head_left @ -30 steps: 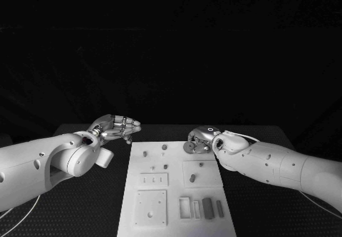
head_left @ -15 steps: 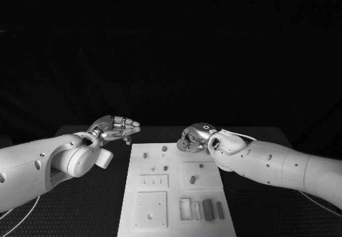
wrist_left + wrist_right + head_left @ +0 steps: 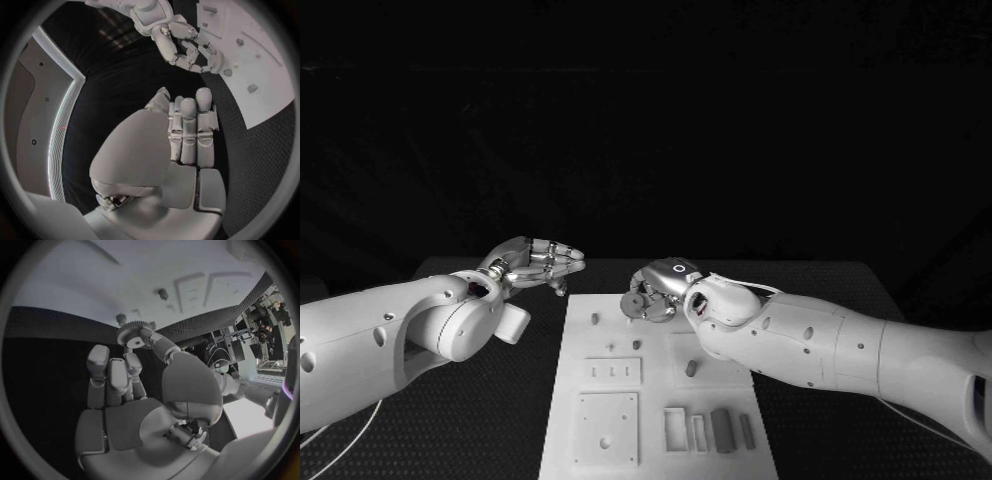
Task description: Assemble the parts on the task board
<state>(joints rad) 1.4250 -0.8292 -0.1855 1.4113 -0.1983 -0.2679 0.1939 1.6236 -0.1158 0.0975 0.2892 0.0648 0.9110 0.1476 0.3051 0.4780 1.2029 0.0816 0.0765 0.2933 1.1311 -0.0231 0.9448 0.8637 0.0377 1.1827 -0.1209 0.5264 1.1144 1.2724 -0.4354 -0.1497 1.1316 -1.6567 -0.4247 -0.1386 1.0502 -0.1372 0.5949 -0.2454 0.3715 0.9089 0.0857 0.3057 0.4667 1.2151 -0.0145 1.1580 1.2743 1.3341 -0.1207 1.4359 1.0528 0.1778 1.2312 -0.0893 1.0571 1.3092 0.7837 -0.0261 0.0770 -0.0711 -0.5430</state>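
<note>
Currently I see my right hand [image 3: 655,293] pinching a small toothed gear [image 3: 133,336] above the far end of the task board [image 3: 658,420]. My left hand [image 3: 535,262] hovers over the black desk [image 3: 473,420] beside the board's far left corner, fingers curled in, holding nothing.

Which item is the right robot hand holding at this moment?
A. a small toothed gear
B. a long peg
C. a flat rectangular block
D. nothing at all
A: the right wrist view shows the right robot hand pinching a small toothed gear over the far end of the task board.
</note>
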